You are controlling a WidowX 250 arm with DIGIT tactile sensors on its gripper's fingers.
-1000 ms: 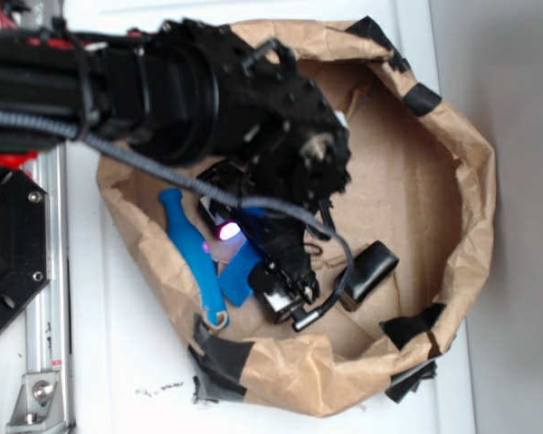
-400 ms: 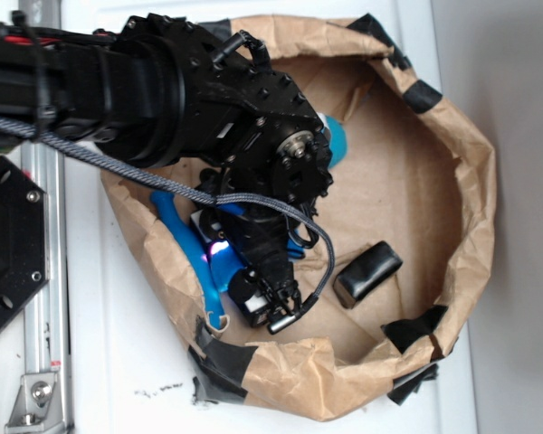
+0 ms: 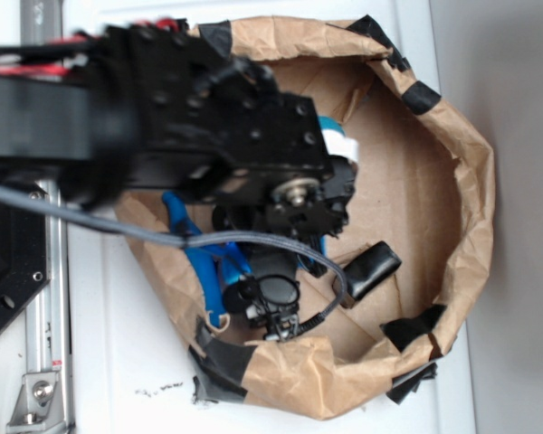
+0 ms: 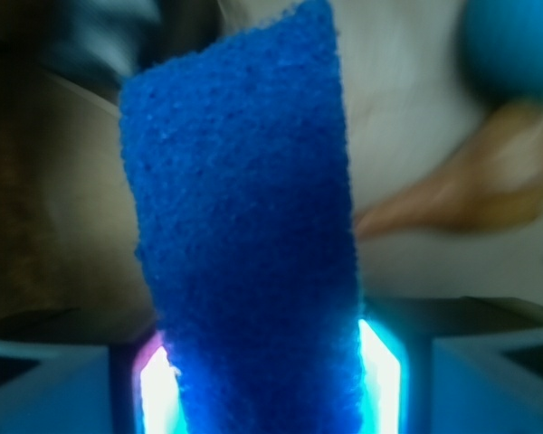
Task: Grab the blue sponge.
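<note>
Sponge point(image 4: 244, 244) fills the wrist view: blue porous pad standing up from the bottom edge, its lower end set between two glowing pads point(image 4: 380, 371) of the hand point(image 4: 267, 384). So the hand is clamped on the sponge, pinching its near end, and the rest sticks out free in front of the camera. Judgement: gripped by one end so the pad hangs clear of the clutter; grab looks done or nearly so. Whether it is clear of the bag floor, can't tell.

Exterior view shows what the wrist view doesn't: the arm point(image 3: 217, 136) reaches from the left over a brown paper bag point(image 3: 462, 181) with black tape on its rim, sitting on a white bench point(image 3: 127, 362). Hand point(image 3: 271, 307) is low near the bag's front-left wall. Beside it lies a long blue bottle-shaped thing point(image 3: 195, 258), and a small black box point(image 3: 369, 269) sits just right of the hand. A bit of teal and white point(image 3: 337, 136) peeks out behind the wrist joint. The sponge itself is mostly hidden under the arm here; fingers not readable.

Wrist view alone gives the grip and sponge texture. It also shows a blurred teal ball point(image 4: 511, 50) at top right and a pale blurry shape point(image 4: 452, 203) behind the sponge, too soft to name.
</note>
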